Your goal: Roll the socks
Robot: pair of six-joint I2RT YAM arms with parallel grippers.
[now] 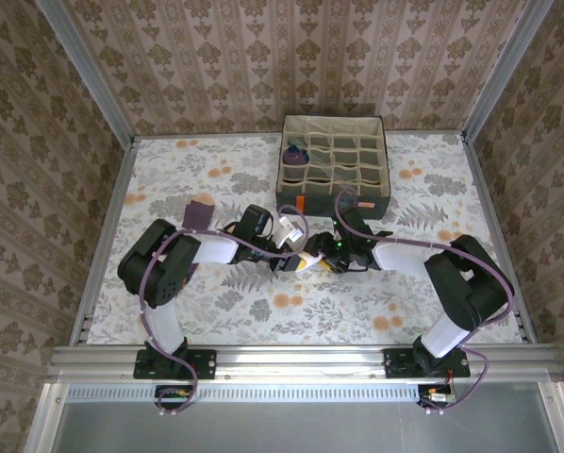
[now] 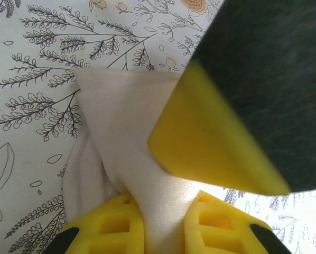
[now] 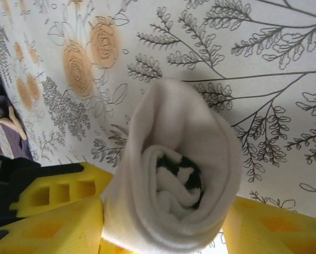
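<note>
1. At the near edge of the table, the two arms rise from their bases. They bend inward and meet low over the middle of the flowered surface.
2. The left hand is clamped on the white sock. Its yellow fingers press together on a fold of the fabric. The fold comes out between them and spreads onto the table.
3. From the left wrist, one yellow-tipped finger of the right hand crosses just above that same fabric.
4. The right hand has its jaws standing apart, one on each side of the sock. There is a sliver of light beside one of them, so they are not squeezing it.
5. From the right wrist, the white sock is wound into a roll. Its open end faces the camera, and the dark stripes of the cuff are tucked inside the coil. It rests on the table between the two hands.
6. Farther out and to the left, a purple sock lies flat on the table. It is under the left arm's forearm and well apart from the hands.
7. At the far side stands a grey fabric box with beige grid cells. A purple bundle sits in one of its left cells.
</note>
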